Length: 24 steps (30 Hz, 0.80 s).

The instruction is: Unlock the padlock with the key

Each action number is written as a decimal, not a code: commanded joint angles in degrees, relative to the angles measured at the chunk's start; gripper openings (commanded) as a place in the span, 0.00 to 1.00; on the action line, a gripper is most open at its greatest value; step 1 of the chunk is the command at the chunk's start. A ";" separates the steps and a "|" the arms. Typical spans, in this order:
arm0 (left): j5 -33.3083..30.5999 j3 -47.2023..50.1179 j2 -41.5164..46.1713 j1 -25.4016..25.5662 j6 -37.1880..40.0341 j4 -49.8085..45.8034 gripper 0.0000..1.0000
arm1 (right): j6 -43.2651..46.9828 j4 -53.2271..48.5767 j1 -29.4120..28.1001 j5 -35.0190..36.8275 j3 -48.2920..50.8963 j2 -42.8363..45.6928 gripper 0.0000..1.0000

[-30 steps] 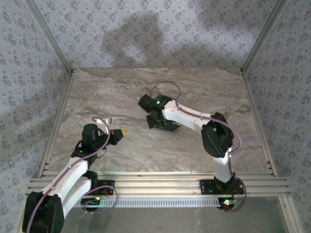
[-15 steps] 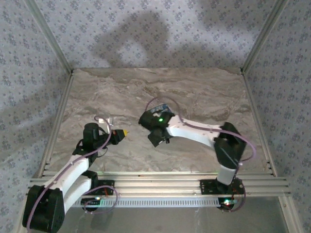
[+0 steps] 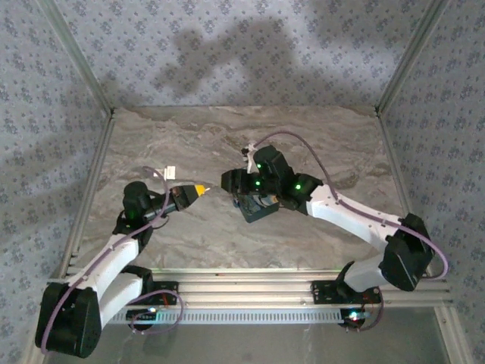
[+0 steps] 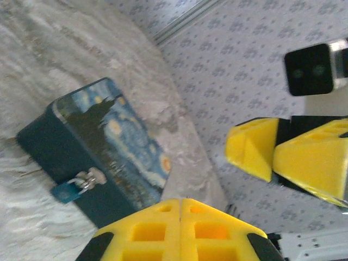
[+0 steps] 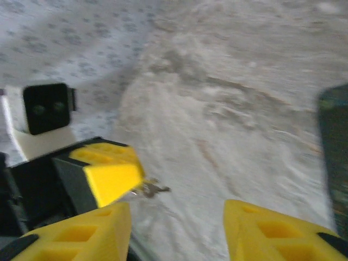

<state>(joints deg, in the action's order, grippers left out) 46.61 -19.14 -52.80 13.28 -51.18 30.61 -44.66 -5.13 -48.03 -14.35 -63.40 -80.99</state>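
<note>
The box [image 4: 111, 142] [image 3: 256, 207] is a dark-blue tin with a swirl print, lying on the marble table with a small silver fitting and blue padlock on its near side. It also lies just below my right wrist, and its edge is at the far right [image 5: 334, 157]. My left gripper [image 4: 181, 203] is shut, and the key [image 5: 153, 188] sticks out of its yellow tip [image 3: 199, 189]. My right gripper [image 5: 176, 217] is open with nothing between its fingers. It faces the left gripper's tip from close by [image 3: 230, 181], beside the box.
Patterned walls and aluminium posts [image 3: 85, 72] close in the marble table [image 3: 326, 136] on three sides. The right arm [image 3: 356, 220] stretches across the middle right, and a rail [image 3: 250, 287] runs along the near edge.
My right arm has lifted off the box and swung its gripper left toward the left gripper, its jaws narrower than before. The left gripper has shifted slightly right with the key.
</note>
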 commanded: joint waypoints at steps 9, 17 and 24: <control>-0.02 -4.86 2.52 3.75 -11.43 7.79 0.00 | -9.55 16.14 -1.02 -8.42 -0.02 -4.09 0.34; -1.25 -5.23 3.57 4.12 -12.45 7.93 0.00 | -9.87 16.21 -1.46 -8.28 0.97 -3.83 0.24; -1.96 -4.47 4.01 4.05 -12.01 7.18 0.00 | -11.08 17.40 -1.64 -8.41 2.18 -3.03 0.19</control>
<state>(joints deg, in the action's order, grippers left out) 45.43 -22.37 -50.09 17.06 -63.11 36.03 -54.70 11.05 -49.28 -21.91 -62.78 -84.97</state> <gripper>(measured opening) 0.048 0.196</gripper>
